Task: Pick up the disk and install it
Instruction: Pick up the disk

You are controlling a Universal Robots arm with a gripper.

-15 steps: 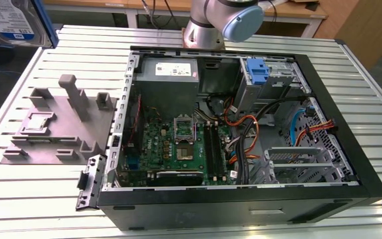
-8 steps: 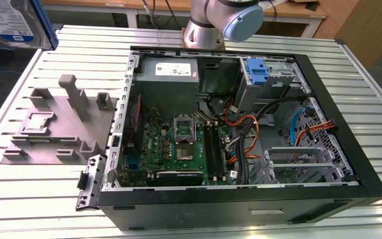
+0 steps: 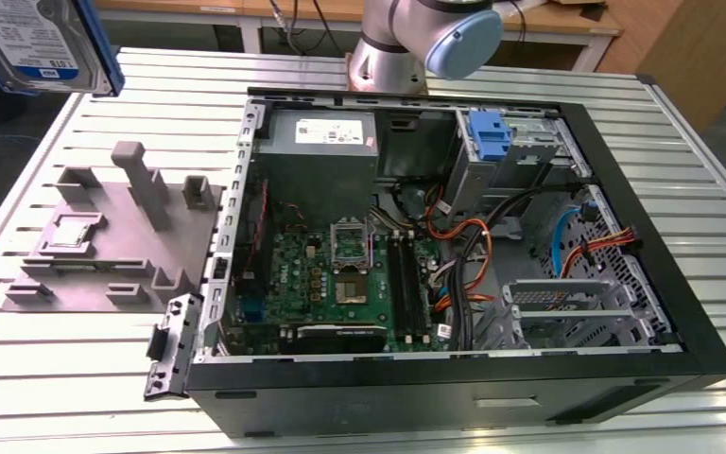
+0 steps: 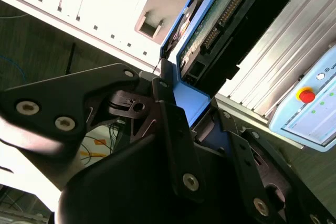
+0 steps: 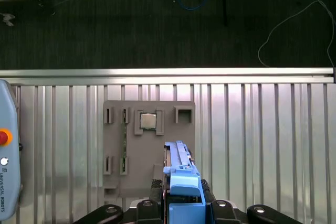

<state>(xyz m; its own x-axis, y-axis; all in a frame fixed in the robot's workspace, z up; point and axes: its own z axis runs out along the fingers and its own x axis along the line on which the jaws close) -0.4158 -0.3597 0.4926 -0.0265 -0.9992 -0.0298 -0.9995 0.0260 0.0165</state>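
The slatted table (image 3: 60, 378) carries an open case (image 3: 464, 383) across the middle and right of the exterior view. The arm (image 3: 433, 38) stands behind the case at the top. A grey fixture (image 3: 98, 260) lies on the table at the exterior view's left. The disk (image 3: 38, 43) is held in the air at that frame's upper left, clear of the case. In the first wrist view the gripper (image 5: 182, 196) is clamped on the disk's blue edge, over the fixture. A chip (image 5: 148, 121) sits in the fixture.

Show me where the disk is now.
The flat silver disk in its blue frame is at the exterior view's top left, in the black claw, above the grey plastic holder.
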